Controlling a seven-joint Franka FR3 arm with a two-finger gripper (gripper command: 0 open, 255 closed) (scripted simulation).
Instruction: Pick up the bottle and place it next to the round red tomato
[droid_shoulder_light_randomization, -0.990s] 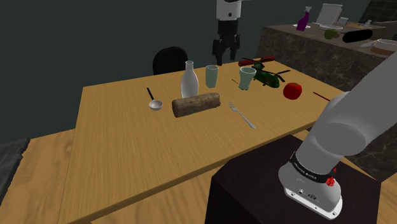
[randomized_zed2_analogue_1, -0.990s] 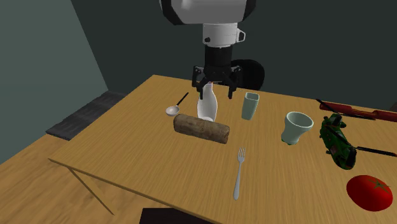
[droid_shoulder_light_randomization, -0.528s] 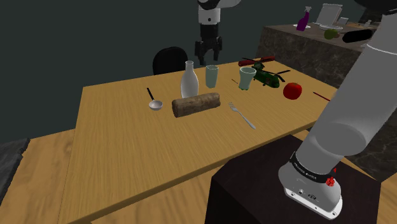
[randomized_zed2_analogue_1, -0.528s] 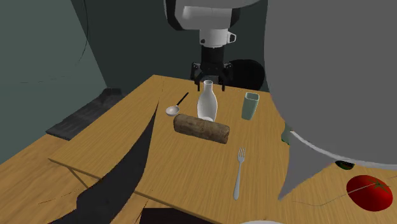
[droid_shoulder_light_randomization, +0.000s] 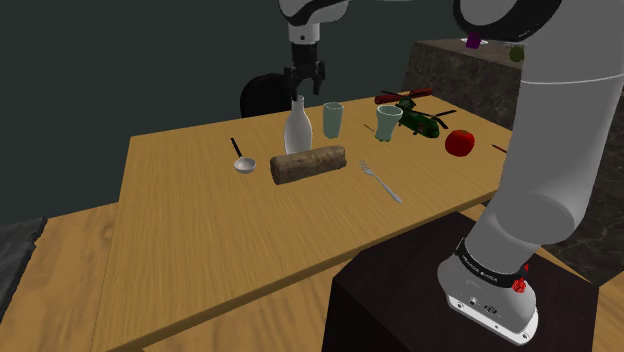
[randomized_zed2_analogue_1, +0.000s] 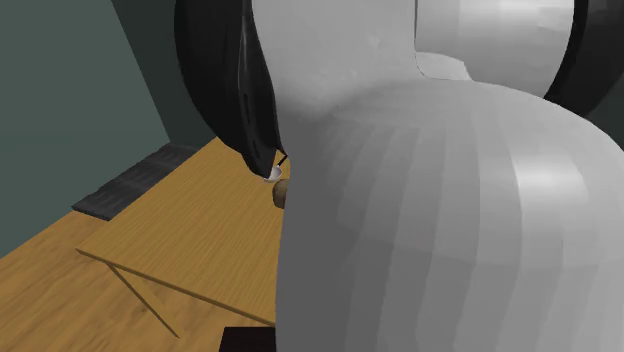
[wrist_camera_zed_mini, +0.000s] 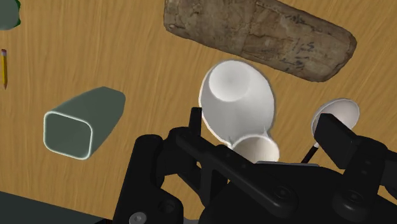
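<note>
The bottle (droid_shoulder_light_randomization: 295, 130) is pale, with a wide body and a narrow neck, and stands upright on the wooden table (droid_shoulder_light_randomization: 200, 220) behind a wooden log (droid_shoulder_light_randomization: 308, 163). My black gripper (droid_shoulder_light_randomization: 305, 88) hangs open just above its neck. In the wrist view the bottle (wrist_camera_zed_mini: 236, 102) is seen from above, its mouth between the spread fingers (wrist_camera_zed_mini: 195, 121) of my gripper (wrist_camera_zed_mini: 262, 125), neither touching it. The round red tomato (droid_shoulder_light_randomization: 459, 142) lies near the table's edge at the shoulder view's right.
Two greenish cups (droid_shoulder_light_randomization: 332, 119) (droid_shoulder_light_randomization: 389, 123) and a green toy helicopter (droid_shoulder_light_randomization: 420, 123) stand between bottle and tomato. A spoon (droid_shoulder_light_randomization: 243, 161) lies at the bottle's other side, a fork (droid_shoulder_light_randomization: 381, 181) nearer the stand. My arm (randomized_zed2_analogue_1: 430, 200) blocks most of the second exterior view.
The gripper has moved toward the shoulder view's left and lower, from over the cups to right above the bottle's neck. The arm has swung in front of the second exterior camera.
</note>
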